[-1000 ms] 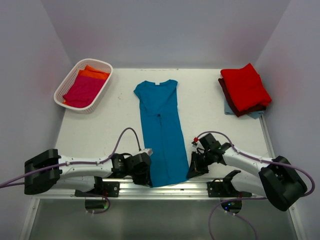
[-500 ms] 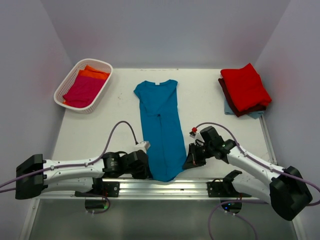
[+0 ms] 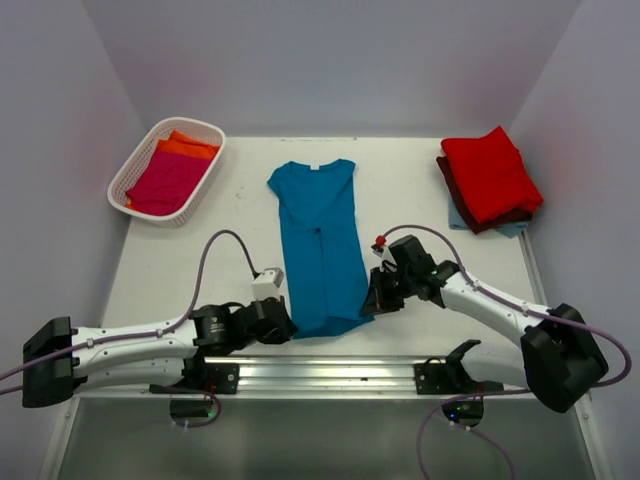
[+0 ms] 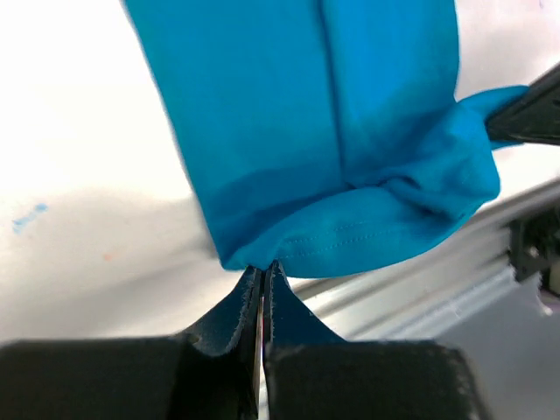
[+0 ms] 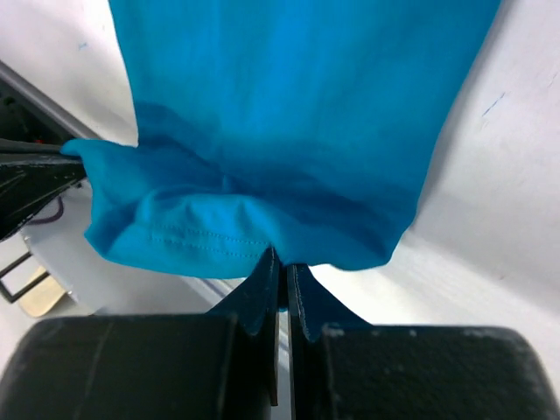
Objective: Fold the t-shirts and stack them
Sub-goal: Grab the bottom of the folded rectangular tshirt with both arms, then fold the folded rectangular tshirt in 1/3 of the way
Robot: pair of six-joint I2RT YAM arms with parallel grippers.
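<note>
The teal blue t-shirt (image 3: 321, 240) lies lengthwise in the middle of the table, sides folded in to a narrow strip, collar at the far end. My left gripper (image 3: 285, 325) is shut on the shirt's near left hem corner (image 4: 262, 258). My right gripper (image 3: 371, 305) is shut on the near right hem corner (image 5: 284, 254). Both hold the hem lifted and curled over the shirt. A stack of folded shirts, red (image 3: 492, 172) on top of maroon (image 3: 500, 218) and light blue (image 3: 512, 230), sits at the far right. Magenta (image 3: 165, 183) and orange (image 3: 190, 146) shirts lie in the basket.
A white lattice basket (image 3: 140, 160) stands at the far left corner. A metal rail (image 3: 330, 372) runs along the near edge by the arm bases. Grey walls close in the table on three sides.
Both grippers have moved away from the near edge toward the far side, carrying the shirt's bottom hem up and over. The shirt's visible length has shortened.
</note>
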